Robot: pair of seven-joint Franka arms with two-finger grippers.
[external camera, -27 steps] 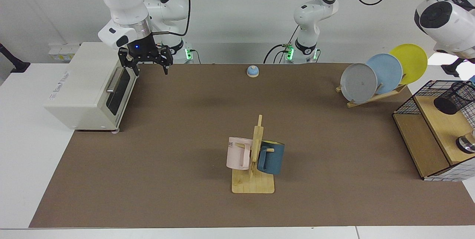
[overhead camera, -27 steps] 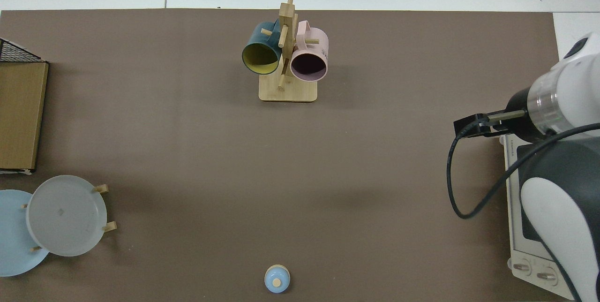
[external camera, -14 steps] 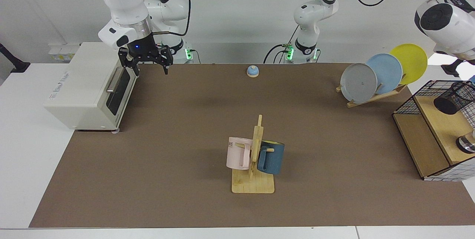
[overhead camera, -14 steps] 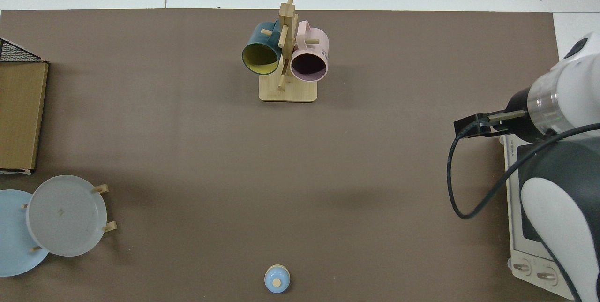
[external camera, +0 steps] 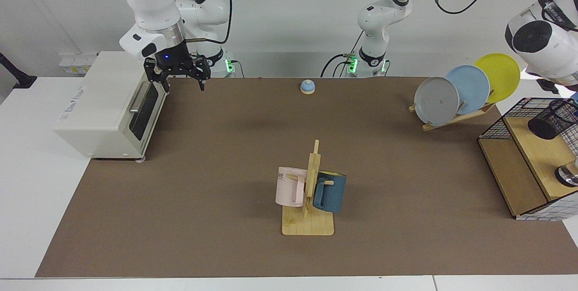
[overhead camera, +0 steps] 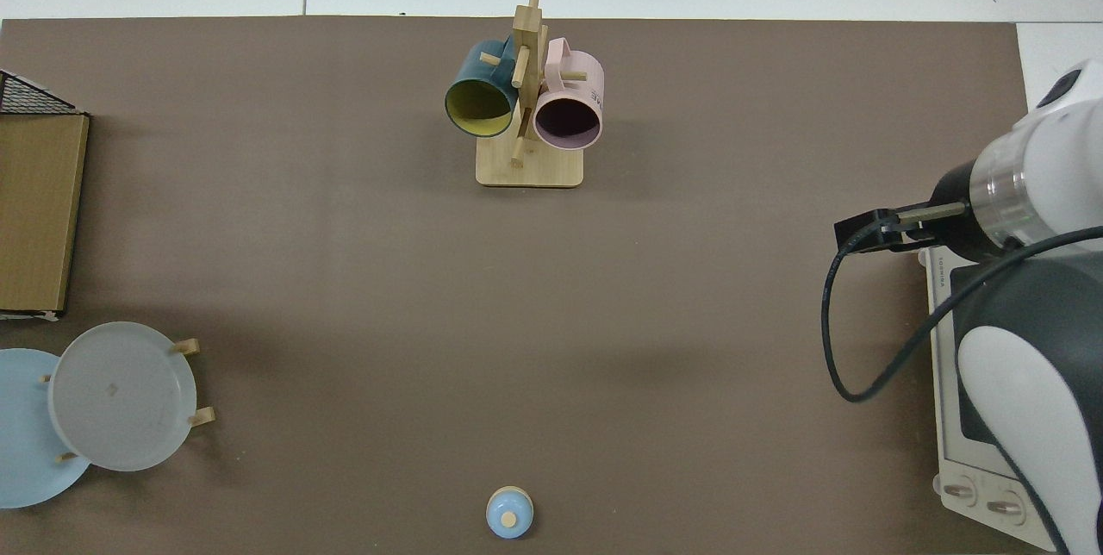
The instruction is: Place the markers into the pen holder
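Observation:
The pen holder (external camera: 554, 118), a black wire-mesh cup, sits tilted on top of the wire-and-wood shelf frame (external camera: 524, 169) at the far right of the facing view. A small blue bit shows at the frame edge just above it; I cannot tell whether it is the marker. No marker is clearly visible. My left arm (external camera: 539, 40) reaches over that shelf, and its gripper is cut off by the frame edge. My right gripper (external camera: 180, 84) hangs open and empty beside the toaster oven's door, far from the holder. In the top view it (overhead camera: 864, 233) is at the right.
A white toaster oven (external camera: 106, 105) stands at the left. A mug tree (external camera: 309, 191) with a pink and a blue mug stands mid-table. A plate rack (external camera: 465, 90) holds three plates near the shelf. A small blue bell (external camera: 307, 86) sits at the back edge.
The left arm's big joint at the right edge has sunk a little lower. The right arm and the pen holder have not moved.

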